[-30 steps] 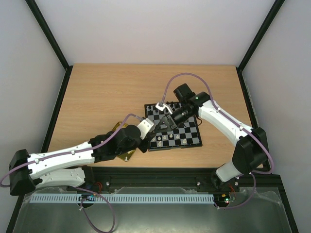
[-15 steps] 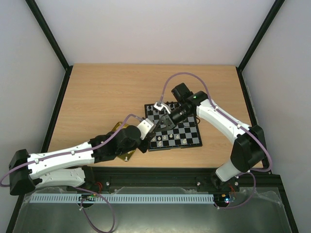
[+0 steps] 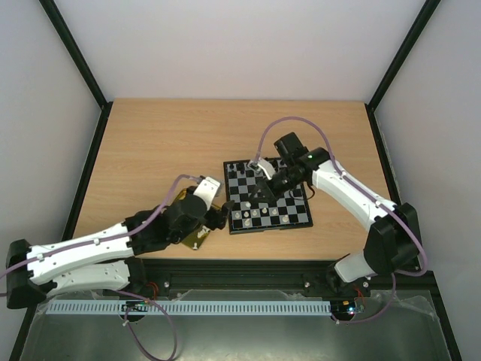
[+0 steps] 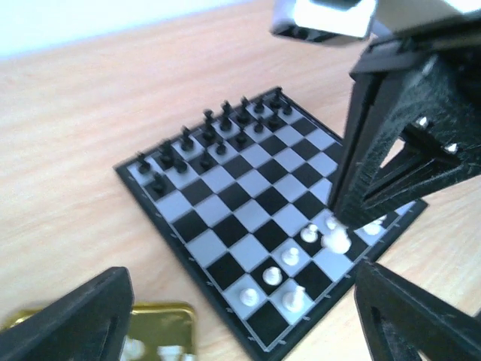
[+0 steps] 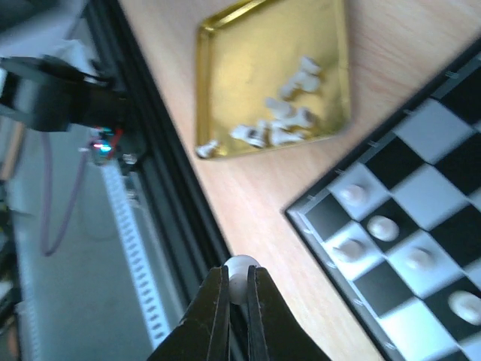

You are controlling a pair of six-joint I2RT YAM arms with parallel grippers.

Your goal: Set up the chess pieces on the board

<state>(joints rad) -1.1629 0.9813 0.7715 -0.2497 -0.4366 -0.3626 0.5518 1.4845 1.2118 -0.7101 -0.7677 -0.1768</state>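
White arm links (image 3: 83,252), black joints (image 3: 186,214), seemingly mauve cables (image 3: 293,122)

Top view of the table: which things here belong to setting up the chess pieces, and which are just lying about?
Part of the job:
board
white pieces standing on it
white piece held in the right tool
loose white pieces in the gold tray
black chessmen on the board's far rows

Just there:
the gold tray itself
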